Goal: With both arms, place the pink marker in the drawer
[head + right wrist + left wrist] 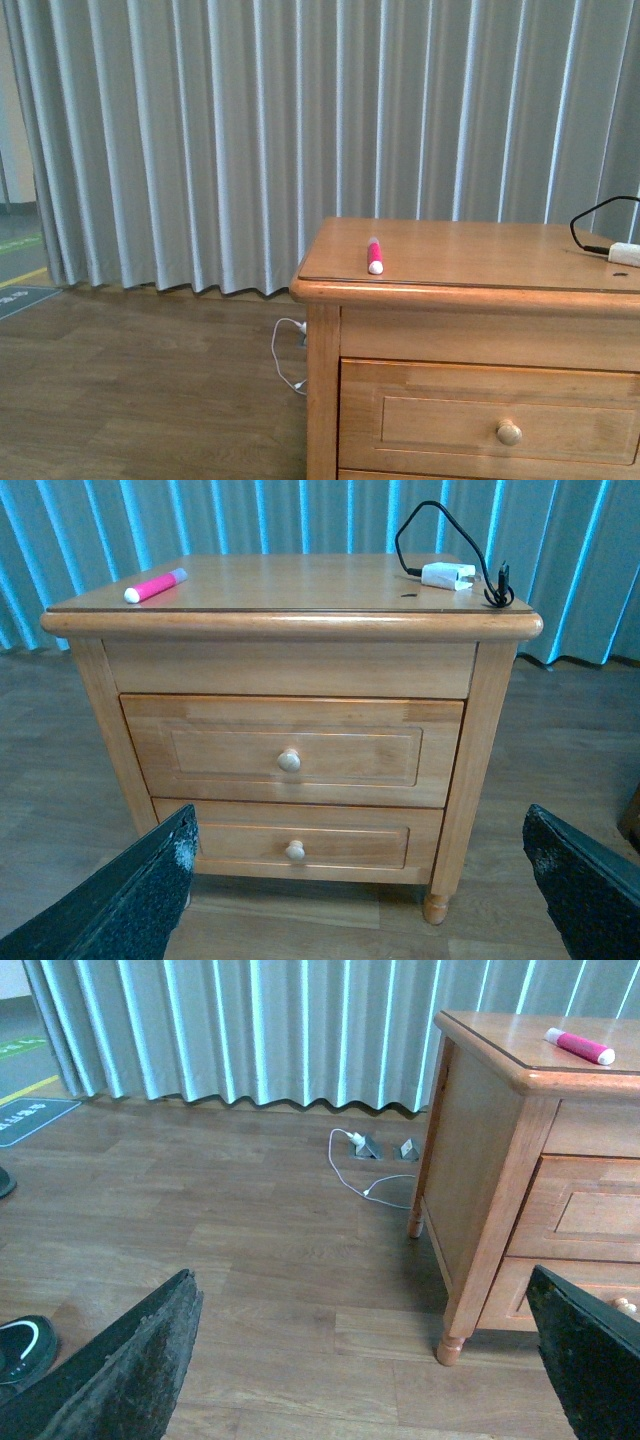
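Pink marker (375,257) lies well apart from both grippers. Nearest, the left gripper (360,1290) and the right gripper (360,820) hold their fingers spread wide, empty. Beyond them the drawer (220,748) is closed, its round knob (289,761) at the middle. Higher, the marker rests on the cabinet top (300,580) near the front left corner, white end forward. Behind hangs a grey curtain (200,130).

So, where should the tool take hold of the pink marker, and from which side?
Grip the pink marker across its pink middle, coming straight down from above. It lies flat on the cabinet top near the front left corner, so only its long sides are free to pinch.
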Motion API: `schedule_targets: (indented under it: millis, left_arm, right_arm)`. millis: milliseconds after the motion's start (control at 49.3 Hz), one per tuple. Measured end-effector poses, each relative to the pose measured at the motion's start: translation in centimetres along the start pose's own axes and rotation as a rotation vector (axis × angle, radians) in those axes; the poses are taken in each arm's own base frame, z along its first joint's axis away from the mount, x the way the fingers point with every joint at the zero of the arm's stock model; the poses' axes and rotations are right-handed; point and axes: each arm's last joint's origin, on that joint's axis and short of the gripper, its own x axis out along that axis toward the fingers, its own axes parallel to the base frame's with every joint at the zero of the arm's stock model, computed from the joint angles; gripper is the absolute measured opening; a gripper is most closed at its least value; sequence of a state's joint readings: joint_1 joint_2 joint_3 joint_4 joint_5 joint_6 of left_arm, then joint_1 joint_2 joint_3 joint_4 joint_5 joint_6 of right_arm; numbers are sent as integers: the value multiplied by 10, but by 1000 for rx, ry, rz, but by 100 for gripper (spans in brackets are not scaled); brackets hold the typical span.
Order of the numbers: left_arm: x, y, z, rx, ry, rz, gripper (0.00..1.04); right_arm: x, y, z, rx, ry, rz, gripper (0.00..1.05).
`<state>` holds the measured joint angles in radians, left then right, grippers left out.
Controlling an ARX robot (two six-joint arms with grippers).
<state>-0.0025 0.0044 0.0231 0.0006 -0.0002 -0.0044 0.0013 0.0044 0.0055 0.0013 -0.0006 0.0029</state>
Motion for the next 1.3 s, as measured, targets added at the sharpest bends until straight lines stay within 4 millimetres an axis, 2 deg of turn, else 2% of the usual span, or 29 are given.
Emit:
schedule_targets:
  millis: [771, 832, 893, 1055, 1299]
  left_arm:
    - [0, 0, 0, 0, 0, 0, 98]
    - [0, 0, 0, 0, 0, 0, 98]
    - [0, 0, 0, 0, 0, 0, 98]
    - [0, 0, 0, 0, 0, 0, 98]
    - [0, 0, 0, 0, 0, 0, 98]
  right_arm:
    - [0, 0, 0, 0, 0, 0, 96]
    - [1, 0, -1, -6, 195, -41, 96]
    - [9, 1, -3, -4, 320, -36, 96]
    - [34, 6, 4, -10, 339, -12, 96]
    - [100, 28, 12, -2, 350, 21, 96]
